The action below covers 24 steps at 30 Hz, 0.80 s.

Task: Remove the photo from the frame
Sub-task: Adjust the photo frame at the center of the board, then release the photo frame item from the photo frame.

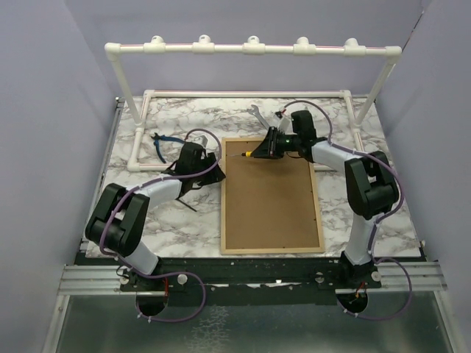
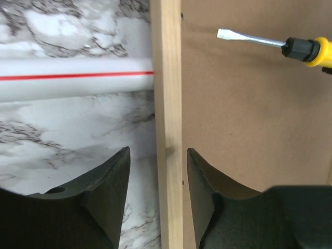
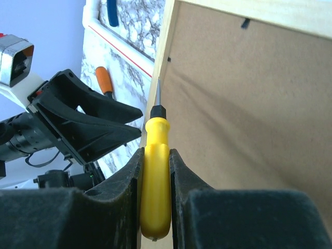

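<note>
The frame (image 1: 272,195) lies face down on the marble table, brown fibreboard back up, ringed by light-wood edging (image 2: 168,78). The photo is hidden beneath it. My left gripper (image 1: 215,163) is at the frame's left edge near the top corner. In the left wrist view it (image 2: 158,155) stands open, one finger on each side of the wood strip, with a gap on each side. My right gripper (image 3: 155,155) is shut on a yellow-handled screwdriver (image 3: 156,171). The flat blade (image 2: 228,35) hangs over the back board near that corner.
A white PVC pipe rack (image 1: 250,49) spans the back of the table; its base pipe with a red stripe (image 2: 72,78) runs up to the frame's left edge. Blue-handled pliers (image 1: 160,143) and an orange-handled tool (image 3: 105,81) lie left of the frame. A metal tool (image 1: 259,114) lies behind it.
</note>
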Motion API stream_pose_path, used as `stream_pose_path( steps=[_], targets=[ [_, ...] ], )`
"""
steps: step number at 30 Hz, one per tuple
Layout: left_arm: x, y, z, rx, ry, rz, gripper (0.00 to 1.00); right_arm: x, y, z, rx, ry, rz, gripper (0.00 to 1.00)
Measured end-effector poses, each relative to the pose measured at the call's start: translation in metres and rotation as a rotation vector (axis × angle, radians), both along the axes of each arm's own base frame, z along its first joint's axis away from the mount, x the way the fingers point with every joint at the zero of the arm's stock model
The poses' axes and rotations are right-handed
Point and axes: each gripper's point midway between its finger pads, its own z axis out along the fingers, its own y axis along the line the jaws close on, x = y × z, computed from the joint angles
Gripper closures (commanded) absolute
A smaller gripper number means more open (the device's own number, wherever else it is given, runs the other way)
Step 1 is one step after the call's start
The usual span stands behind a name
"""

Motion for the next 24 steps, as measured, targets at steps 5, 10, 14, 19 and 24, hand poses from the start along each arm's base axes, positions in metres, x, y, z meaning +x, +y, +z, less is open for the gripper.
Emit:
stream_pose_path(
  steps=[5, 10, 14, 19, 24],
  targets=[
    [0.017, 0.014, 0.012, -0.027, -0.025, 0.063, 0.65, 0.012, 0.006, -0.001, 0.013, -0.017, 0.009, 0.99],
    [0.039, 0.016, 0.033, -0.071, -0.085, 0.100, 0.70, 0.018, 0.008, -0.013, 0.010, 0.001, 0.013, 0.99],
    [0.056, 0.013, 0.042, -0.094, -0.121, 0.108, 0.74, 0.021, 0.010, -0.019, 0.010, 0.012, 0.017, 0.99],
    [0.066, 0.007, 0.035, -0.104, -0.117, 0.102, 0.77, 0.024, 0.011, -0.020, 0.012, 0.009, 0.018, 0.99],
    [0.070, 0.005, 0.027, -0.106, -0.106, 0.097, 0.78, 0.022, 0.013, -0.022, 0.024, 0.022, 0.033, 0.99]
  ],
)
